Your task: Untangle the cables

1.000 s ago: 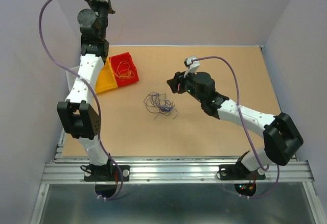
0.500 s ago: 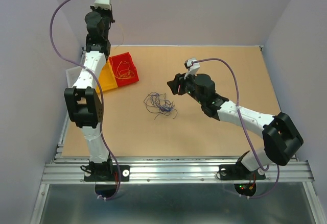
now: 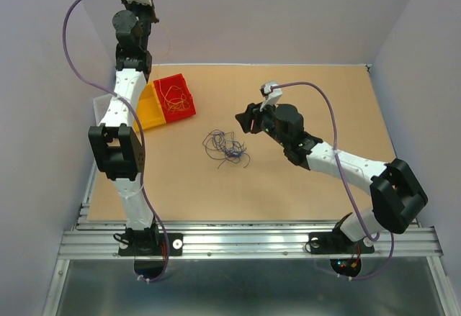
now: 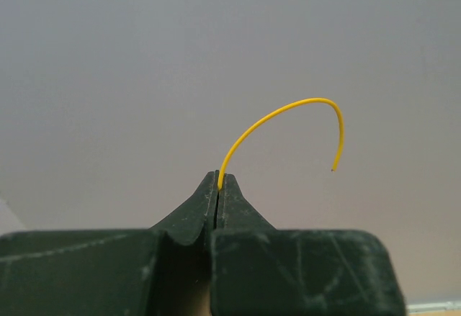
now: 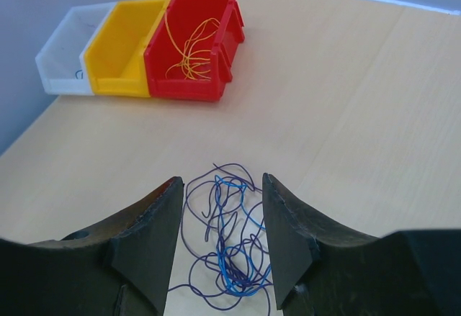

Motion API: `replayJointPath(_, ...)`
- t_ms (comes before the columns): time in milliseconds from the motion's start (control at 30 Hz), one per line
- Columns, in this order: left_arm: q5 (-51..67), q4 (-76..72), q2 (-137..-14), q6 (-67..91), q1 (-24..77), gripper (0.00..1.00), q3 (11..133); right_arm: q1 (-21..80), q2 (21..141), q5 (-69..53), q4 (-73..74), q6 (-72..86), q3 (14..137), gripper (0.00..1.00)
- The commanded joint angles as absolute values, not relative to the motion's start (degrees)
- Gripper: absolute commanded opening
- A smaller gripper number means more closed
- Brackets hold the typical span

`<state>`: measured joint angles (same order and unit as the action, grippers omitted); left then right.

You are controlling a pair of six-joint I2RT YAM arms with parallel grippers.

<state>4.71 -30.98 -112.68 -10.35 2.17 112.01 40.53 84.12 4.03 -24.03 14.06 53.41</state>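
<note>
At the far left, the left arm [image 3: 119, 125] reaches up high above the bench [image 3: 310, 93], in front of the far wall. The left gripper [image 4: 218, 186] is clenched on a yellow cable [image 4: 288, 109], its fingers pressed together with no gap between them. A short length of the cable rises from the fingertips, arcs over to the right and ends with its tip pointing down, touching nothing. From above the cable is too thin to follow. Below that arm, three bins stand side by side in a row at the far left of the bench, touching one another. The white bin [image 5: 57, 64] is furthest left, the yellow bin [image 5: 115, 86] is in the middle and the red bin [image 5: 184, 89] is on the right. Loose orange-yellow cables [image 5: 191, 57] lie curled inside the red bin. The yellow bin is empty, and the white bin holds only a small dark piece of cable. Right of the bins and nearer, around the middle of the bench, the tangle [image 3: 225, 147] of dark and blue cables lies flat in a loose knot, well apart from the bins. Just right of it the right gripper [image 5: 222, 186] hangs released, its fingers spread apart and holding nothing. In the right wrist view the tangle shows between the two fingers, with the blue strands bunched at its near side. The right arm [image 3: 346, 161] stretches low from the near right corner towards the middle.
</note>
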Motion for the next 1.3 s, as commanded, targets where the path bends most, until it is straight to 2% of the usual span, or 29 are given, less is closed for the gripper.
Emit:
replayJointPath(0,7.65,-34.45,-107.32,-9.84,3.51,0.00,111.89,40.78,83.32,3.34,-27.42,14.59,52.21,0.53)
replayJointPath(333,5.36,-33.40,-110.48,-13.27,4.92,0.00,112.33,40.87,81.39,3.78,-27.69,14.41,50.36,0.53)
replayJointPath(633,7.20,-41.04,-103.28,-14.59,4.83,0.00,92.83,40.78,79.45,4.31,-28.21,14.24,47.90,0.53)
replayJointPath(933,8.00,-40.78,-95.72,-13.44,4.66,0.00,77.10,40.78,78.49,4.48,-28.56,14.59,46.32,0.53)
replayJointPath(1100,4.31,-34.03,-93.16,-15.47,3.34,0.00,75.93,40.78,78.49,4.31,-28.65,14.59,45.97,0.53)
replayJointPath(1267,9.48,-25.50,-94.48,-18.90,0.62,0.00,77.78,40.78,78.84,3.87,-29.00,15.03,45.97,0.53)
